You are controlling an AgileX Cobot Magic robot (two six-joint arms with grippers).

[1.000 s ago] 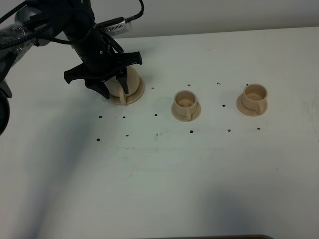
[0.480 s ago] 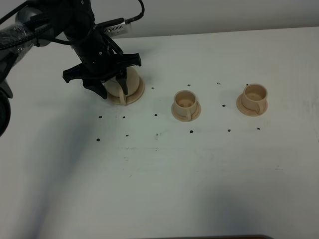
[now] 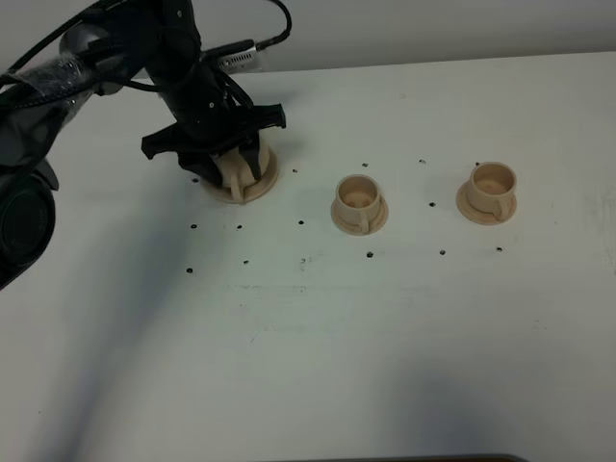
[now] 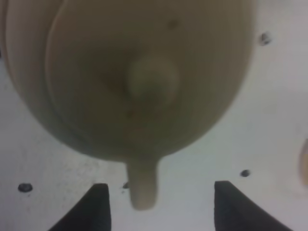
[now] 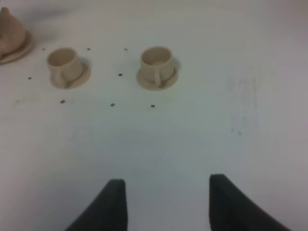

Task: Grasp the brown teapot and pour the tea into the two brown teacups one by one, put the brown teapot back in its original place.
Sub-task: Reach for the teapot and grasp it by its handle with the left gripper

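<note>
White bench (image 3: pixel 404 337) filling nearly whole high view, lying flat and matte. Small black dots (image 3: pixel 301 222) sitting scattered across its middle in loose rows. Pale wall (image 3: pixel 433 29) running along far edge. Soft grey shadow (image 3: pixel 106 366) falling over near left part. Faint scuff marks (image 5: pixel 243 126) showing on surface.

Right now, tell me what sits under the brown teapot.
A round tan saucer; only its rim shows around the brown teapot. Its middle is covered by the pot and the left gripper.
</note>
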